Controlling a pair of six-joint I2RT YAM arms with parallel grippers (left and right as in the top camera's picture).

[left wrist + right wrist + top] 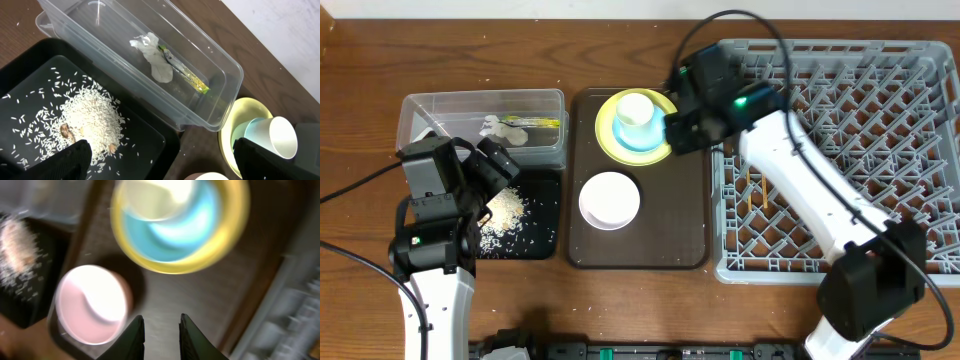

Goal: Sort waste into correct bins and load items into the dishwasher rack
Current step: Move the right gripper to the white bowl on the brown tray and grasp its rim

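Left of serving tray (672, 215): clear tub (450, 100) level with its far half, black tray (548, 225) level with its near half; both just beside its left edge, touching each other or nearly so.
Right of serving tray: dishwasher rack (860, 130), close against its right edge; white right arm (810, 185) lying across the rack's left part and covering pegs there.
On serving tray, far end: yellow plate (608, 135) carrying light blue bowl (648, 140), cream cup (633, 110) set inside the bowl.
On serving tray, middle left: white bowl (610, 198), upright, apart from the plate.
In clear tub: crumpled tissue (157, 62) touching green-and-yellow wrapper (187, 75), both lying on the bottom.
In black tray: heap of rice (92, 120), loose grains scattered round it, a couple of small brown bits (66, 131) among them.
Left gripper (165, 165): left of the serving tray, above the black tray; fingers (70, 160) spread wide, holding nothing.
Right gripper (162, 337): above the plate's rack-side rim; fingers parted by a narrow gap, nothing between them; wrist view blurred.
Materials: tub thin see-through plastic with rounded corners; black tray shallow and glossy; rack grey plastic grid with upright pegs; serving tray dark brown rounded rectangle; surface (360, 60) brown wood grain.
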